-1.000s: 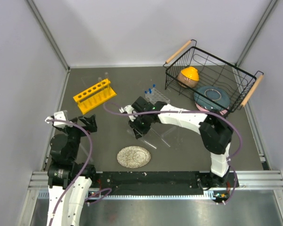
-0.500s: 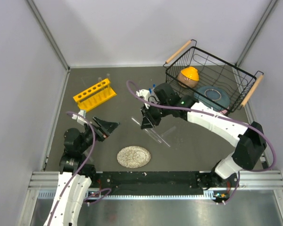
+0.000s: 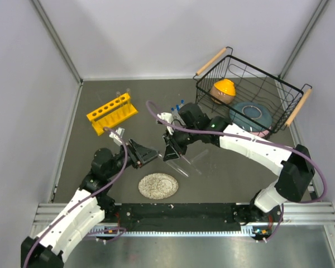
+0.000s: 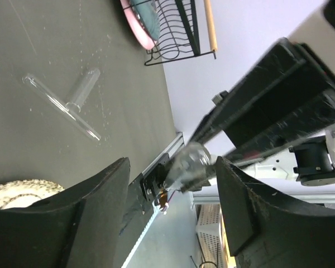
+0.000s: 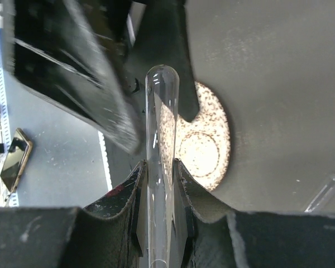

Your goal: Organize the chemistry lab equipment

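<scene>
A long thin clear test tube (image 5: 162, 100), base cut off, is clamped by the right gripper (image 5: 159, 167); its tip is flanked, contact unclear, by the left gripper (image 4: 172, 164), fingers parted.

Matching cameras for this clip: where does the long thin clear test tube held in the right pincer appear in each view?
Top external: the long thin clear test tube is faint at centre, at the right pincer, just above the round speckled flat disc.
Left wrist: the tube's rounded end is centre-right, inside the open left pincer; the disc is bottom left.
Right wrist: the tube is upright at centre, clamped; the disc is behind it.
Shared landmark: the disc.
</scene>
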